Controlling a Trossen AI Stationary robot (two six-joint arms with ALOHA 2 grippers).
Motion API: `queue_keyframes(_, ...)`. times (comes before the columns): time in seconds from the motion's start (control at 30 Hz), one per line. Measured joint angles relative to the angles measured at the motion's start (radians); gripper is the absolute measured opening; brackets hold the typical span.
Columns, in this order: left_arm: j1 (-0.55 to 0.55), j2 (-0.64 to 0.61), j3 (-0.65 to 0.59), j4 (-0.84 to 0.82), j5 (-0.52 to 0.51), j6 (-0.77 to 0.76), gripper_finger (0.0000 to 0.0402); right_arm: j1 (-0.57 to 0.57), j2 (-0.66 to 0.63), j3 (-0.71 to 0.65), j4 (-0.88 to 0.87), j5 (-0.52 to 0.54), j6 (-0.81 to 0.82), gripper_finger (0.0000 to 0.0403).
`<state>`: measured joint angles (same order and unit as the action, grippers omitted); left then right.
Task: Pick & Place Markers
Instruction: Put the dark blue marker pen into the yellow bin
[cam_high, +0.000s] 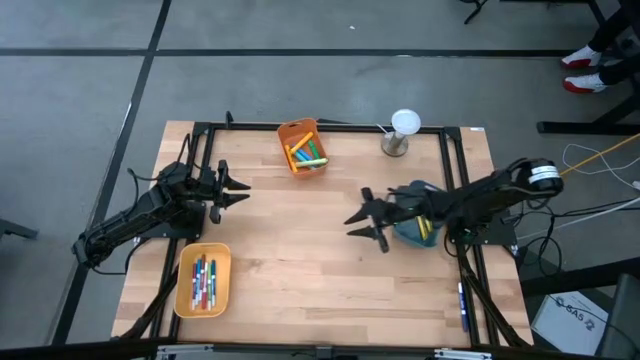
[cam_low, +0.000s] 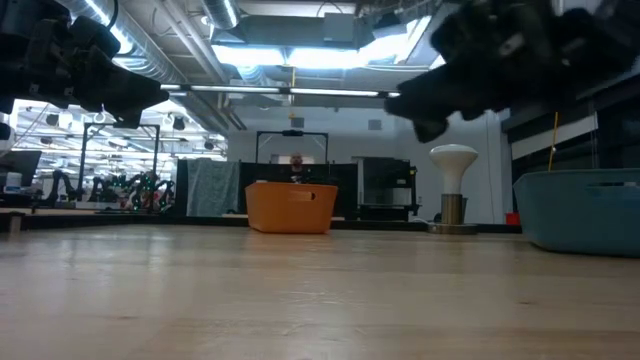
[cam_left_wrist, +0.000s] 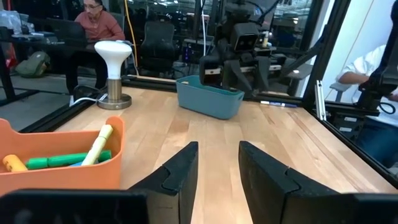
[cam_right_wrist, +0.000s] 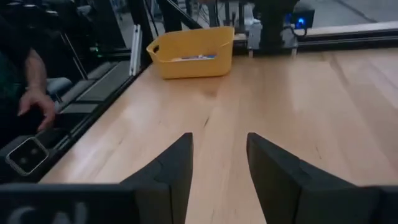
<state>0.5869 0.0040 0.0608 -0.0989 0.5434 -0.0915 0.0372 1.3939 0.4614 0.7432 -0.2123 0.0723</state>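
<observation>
Markers (cam_high: 203, 282) in a bin (cam_high: 183, 295) at the table's (cam_high: 300, 250) near left corner, more in another bin (cam_high: 290, 132) at the far edge, lamp (cam_high: 398, 133) right of that.

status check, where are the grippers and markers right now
Left gripper open, empty, over left table. Right gripper open, empty, mid-table. Markers in yellow bin, more in orange bin. Path clear.

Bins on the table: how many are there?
3: orange bin at the far edge, yellow bin near the left front, teal bin under the right arm.
</observation>
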Motion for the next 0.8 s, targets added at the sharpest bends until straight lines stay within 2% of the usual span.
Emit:
queue_keyframes(0.3, -0.001, 0.0, 0.0, 0.0, 0.001, 0.0, 0.0107, 0.0, -0.11, -0.214, 0.257, -0.008, 0.012, 0.0149)
queue_keyframes(0.47, -0.001, 0.0, 0.0, 0.0, 0.001, 0.0, 0.0111, -0.002, -0.115, -0.201, 0.325, 0.017, 0.047, 0.0149)
queue_keyframes(0.63, -0.001, 0.0, 0.0, 0.0, 0.001, 0.0, 0.0109, -0.01, -0.106, -0.078, 0.055, 0.036, 0.096, 0.0149)
queue_keyframes(0.8, -0.001, 0.0, 0.0, 0.0, 0.0, 0.0, 0.0107, -0.01, -0.051, 0.146, -0.3, 0.061, 0.161, 0.0149)
